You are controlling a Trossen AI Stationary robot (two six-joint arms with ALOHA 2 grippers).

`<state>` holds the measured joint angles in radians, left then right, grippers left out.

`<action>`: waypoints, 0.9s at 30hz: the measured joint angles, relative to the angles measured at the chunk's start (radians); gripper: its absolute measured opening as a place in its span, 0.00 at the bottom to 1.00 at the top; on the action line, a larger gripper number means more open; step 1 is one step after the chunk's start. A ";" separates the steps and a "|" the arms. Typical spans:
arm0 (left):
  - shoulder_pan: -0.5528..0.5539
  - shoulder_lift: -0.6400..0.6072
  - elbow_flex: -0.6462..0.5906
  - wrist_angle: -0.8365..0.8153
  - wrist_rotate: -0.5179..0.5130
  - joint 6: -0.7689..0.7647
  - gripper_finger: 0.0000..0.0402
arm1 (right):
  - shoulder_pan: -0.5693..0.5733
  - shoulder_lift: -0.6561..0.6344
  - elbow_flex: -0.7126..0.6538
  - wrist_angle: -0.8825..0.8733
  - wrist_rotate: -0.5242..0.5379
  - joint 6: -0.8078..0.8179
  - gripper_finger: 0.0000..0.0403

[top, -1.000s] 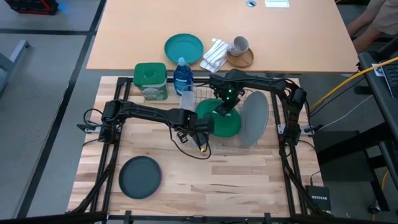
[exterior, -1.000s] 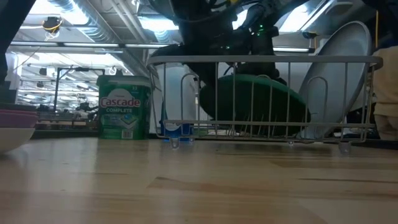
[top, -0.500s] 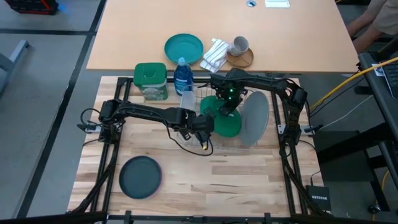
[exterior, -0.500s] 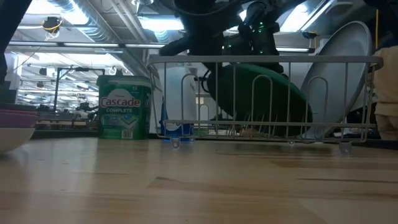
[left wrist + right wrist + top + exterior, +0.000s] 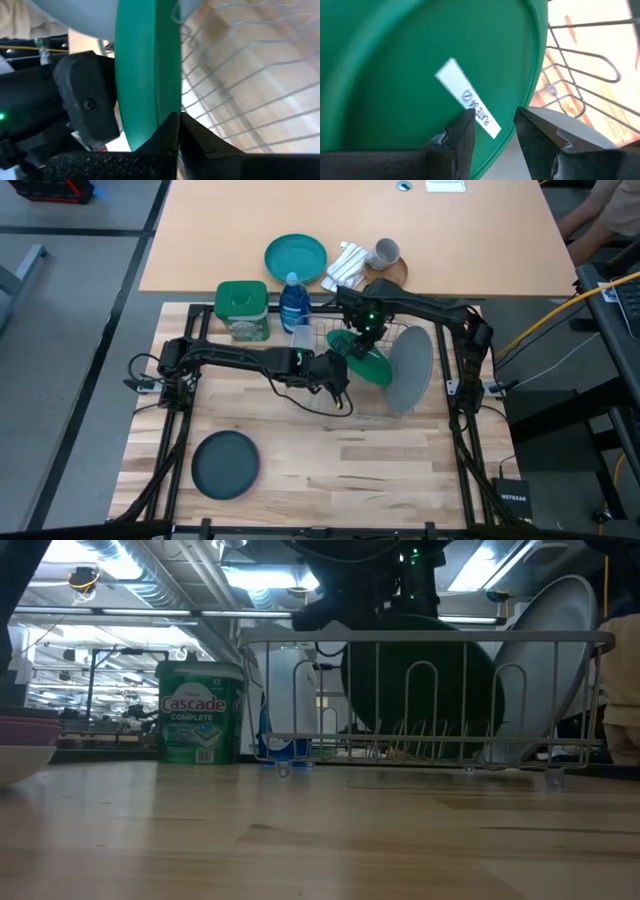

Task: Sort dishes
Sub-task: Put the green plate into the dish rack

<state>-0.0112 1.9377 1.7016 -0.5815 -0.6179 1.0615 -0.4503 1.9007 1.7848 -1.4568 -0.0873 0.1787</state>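
On the near part of the wooden bench [image 5: 330, 455], a dark grey plate [image 5: 225, 464] lies flat, well apart from both arms. In the low view, a stack with a magenta-pink rim [image 5: 25, 730] shows at the edge, near the camera.

Farther back stands the wire rack [image 5: 425, 700]. The green plate [image 5: 368, 365] is inside it, almost upright on its edge. The left hand [image 5: 340, 372] is clenched on the rim of this plate; the left wrist view shows its 2 fingers pressed together at the green edge. The right hand [image 5: 362, 340] is also at the green plate, from the other side. In the right wrist view its 2 fingers [image 5: 462, 137] stand at the rim with a gap between them, and I cannot tell if they grasp it. A white label [image 5: 468, 97] is on the plate's underside.

Just beside the green plate, the large light grey plate [image 5: 410, 370] leans in the same rack.

Behind the rack are a green-lidded tub [image 5: 242, 310] and a blue bottle [image 5: 293, 302]. Farther away, on the tan table [image 5: 240, 220], are a teal plate [image 5: 295, 257], a folded cloth [image 5: 347, 268] and a mug [image 5: 386, 252].
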 joint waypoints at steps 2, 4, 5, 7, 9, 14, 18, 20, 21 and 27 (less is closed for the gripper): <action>0.014 0.000 0.000 0.025 0.000 0.000 0.01 | 0.000 0.000 0.027 -0.013 0.000 0.000 0.37; 0.029 0.000 0.000 0.060 0.000 0.000 0.01 | 0.000 0.000 0.046 -0.033 0.002 -0.001 0.37; 0.036 0.000 0.000 0.075 0.000 0.000 0.01 | -0.001 0.000 0.058 -0.043 0.006 -0.001 0.37; 0.049 0.000 0.000 0.095 0.005 0.000 0.01 | -0.001 0.000 0.077 -0.061 0.036 -0.004 0.37; 0.059 0.001 0.000 0.115 0.008 -0.005 0.01 | -0.001 -0.001 0.091 -0.083 0.066 -0.004 0.37; 0.074 0.001 0.000 0.134 0.011 -0.006 0.01 | -0.001 -0.001 0.115 -0.115 0.115 -0.007 0.37; 0.077 0.002 0.000 0.130 0.013 -0.006 0.01 | -0.001 -0.006 0.115 -0.114 0.146 -0.009 0.37; 0.080 0.002 0.000 0.129 0.013 -0.007 0.01 | -0.001 -0.014 0.115 -0.114 0.170 -0.012 0.37; 0.081 0.002 0.000 0.129 0.014 -0.007 0.01 | -0.001 -0.017 0.115 -0.114 0.187 -0.014 0.37; 0.100 0.002 0.000 0.129 0.019 -0.007 0.01 | -0.002 -0.057 0.115 -0.114 0.234 -0.014 0.37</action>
<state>0.0885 1.9392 1.7016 -0.4530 -0.5987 1.0545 -0.4522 1.8434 1.8999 -1.5711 0.1471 0.1642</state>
